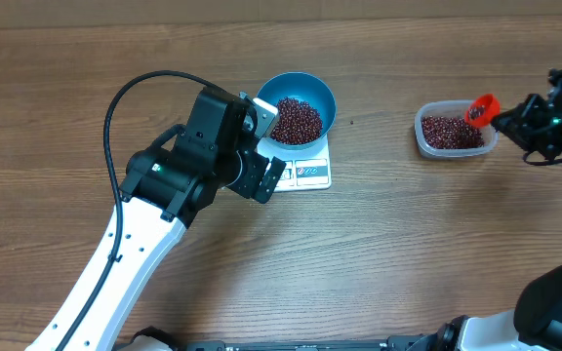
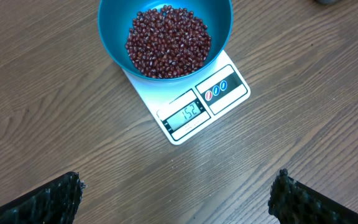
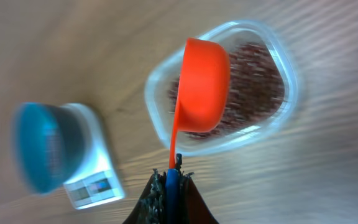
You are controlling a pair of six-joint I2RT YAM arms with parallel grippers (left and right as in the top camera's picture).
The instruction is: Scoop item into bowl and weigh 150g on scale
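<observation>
Overhead shows my left arm reaching in from the lower left, its white link angled up to a black wrist, with a black cable [image 1: 125,97] looping above it. My left end effector [image 1: 269,146] hovers just beside the scale [image 2: 229,93], its fingers spread wide and holding nothing. In the left wrist view, their dark, rough-textured tips sit at the bottom corners.

The scale is a flat white rectangle with rounded corners, and its small display [image 2: 185,113] reads 152. The bowl [image 2: 114,31] stands on it, round, deep, smooth and bright blue. Inside lies a loose heap of beans [image 2: 168,42], tiny, oval, glossy and dark red-brown.

My right arm stretches in from the right edge. My right end effector [image 3: 171,183] is clamped narrow on the thin handle of an orange plastic scoop [image 3: 202,87]. The scoop's rounded cup hangs over a clear rectangular tub [image 3: 289,93] with rounded corners, which holds more of the beans. The tub sits well apart from the scale, and the right wrist view is blurred. Everything rests on a brown wood-grain surface [image 1: 408,244].
</observation>
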